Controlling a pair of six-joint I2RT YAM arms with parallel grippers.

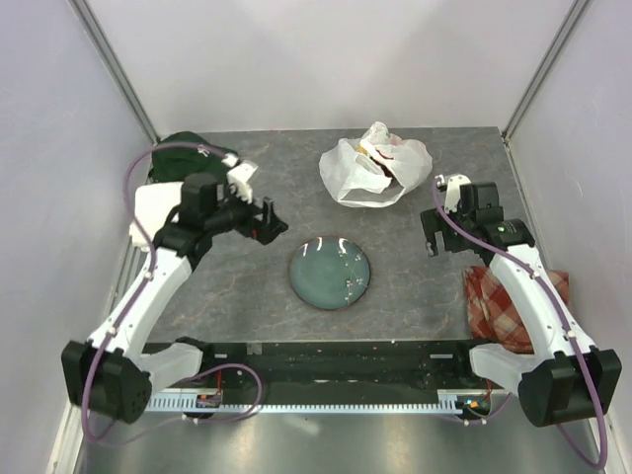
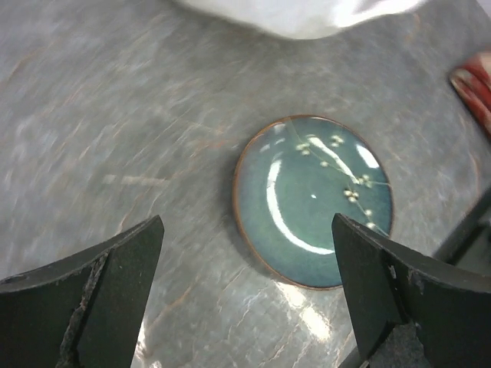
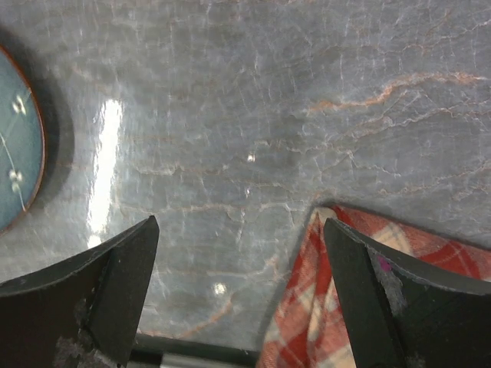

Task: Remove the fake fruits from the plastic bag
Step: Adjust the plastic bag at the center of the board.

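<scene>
The white plastic bag [image 1: 373,170] lies crumpled at the back of the table, right of centre. Bits of red and yellow from the fake fruits [image 1: 385,155] show at its top; most of them are hidden inside. My left gripper [image 1: 267,219] hovers left of the bag, open and empty. In the left wrist view the gripper [image 2: 247,230] looks down past the bag's lower edge [image 2: 307,15]. My right gripper [image 1: 433,237] hangs open and empty to the bag's front right. In the right wrist view the gripper [image 3: 241,226] is over bare tabletop.
A round teal plate [image 1: 331,274] [image 2: 314,199] sits in the middle of the table; its rim [image 3: 19,153] shows in the right wrist view. A red checked cloth [image 1: 504,306] [image 3: 383,307] lies at the right edge, a dark green cap [image 1: 183,153] at the back left.
</scene>
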